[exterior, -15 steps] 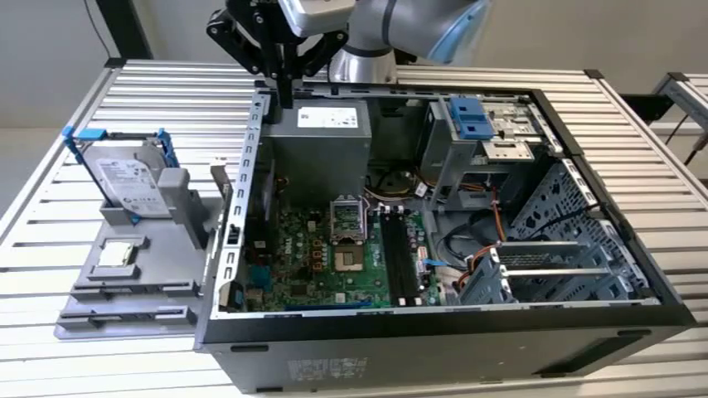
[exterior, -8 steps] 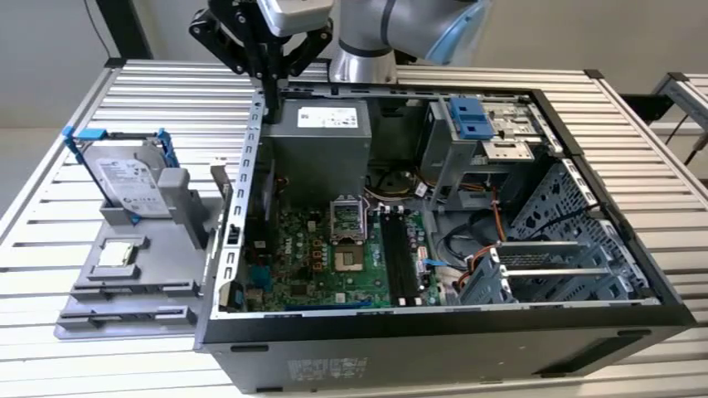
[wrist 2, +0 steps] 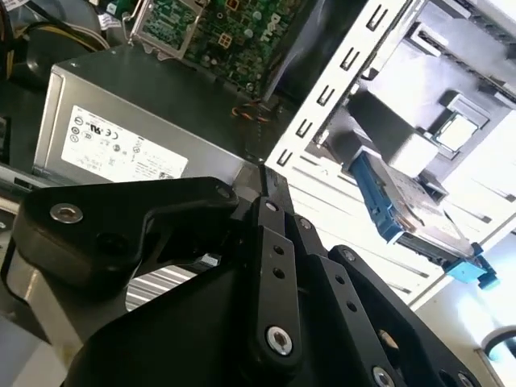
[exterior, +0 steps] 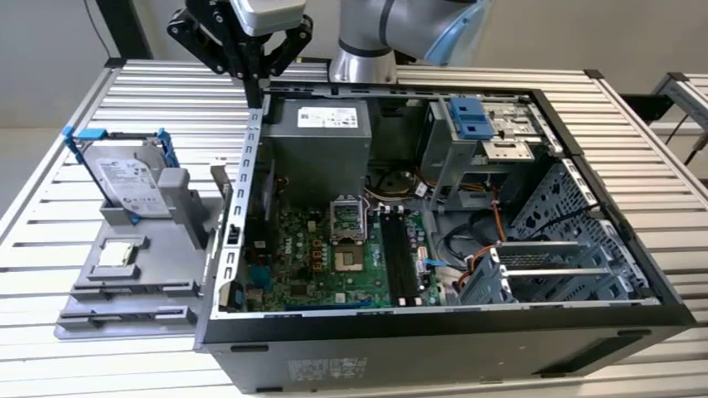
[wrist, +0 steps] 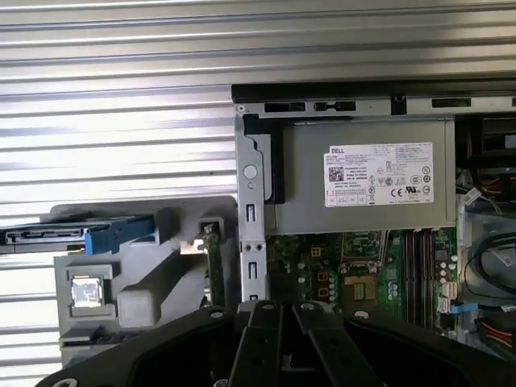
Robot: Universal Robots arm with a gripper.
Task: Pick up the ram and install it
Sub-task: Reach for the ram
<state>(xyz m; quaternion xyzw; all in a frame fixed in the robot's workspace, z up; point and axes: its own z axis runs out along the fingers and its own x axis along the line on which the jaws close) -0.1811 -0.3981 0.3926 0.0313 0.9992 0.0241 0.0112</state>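
Spreading across the exterior view is a table of silver ribbed aluminium slats point(exterior: 66, 157). A pale floor point(exterior: 13, 141) shows at the far left of the frame, a plain grey wall point(exterior: 66, 33) runs along the top, and the corner of a second slatted table point(exterior: 688, 87) sits at the upper right.

A black and grey computer tower case point(exterior: 443, 352) lies open on its side on the slats, taking the centre and right of the frame. Inside it are a grey power supply box with a white label point(exterior: 321, 137) at the upper middle, a green motherboard point(exterior: 315, 257) below it, and long black memory slots point(exterior: 400, 257) on the board's right.

Just beside the case, at the left of the frame, rests a grey plastic parts holder point(exterior: 122, 311). It carries a silver hard drive in a blue frame point(exterior: 128, 186) and a small square silver processor chip point(exterior: 116, 254).

The ram point(wrist: 212, 262), a slim dark-green circuit-board stick, stands on edge in that holder on the side nearest the case wall, as the first wrist view shows.

The black gripper point(exterior: 257, 77) hangs at the upper left-centre of the exterior view, above the case's corner by the power supply and well apart from the ram. Its fingers are clenched together, tips meeting, grasping nothing.
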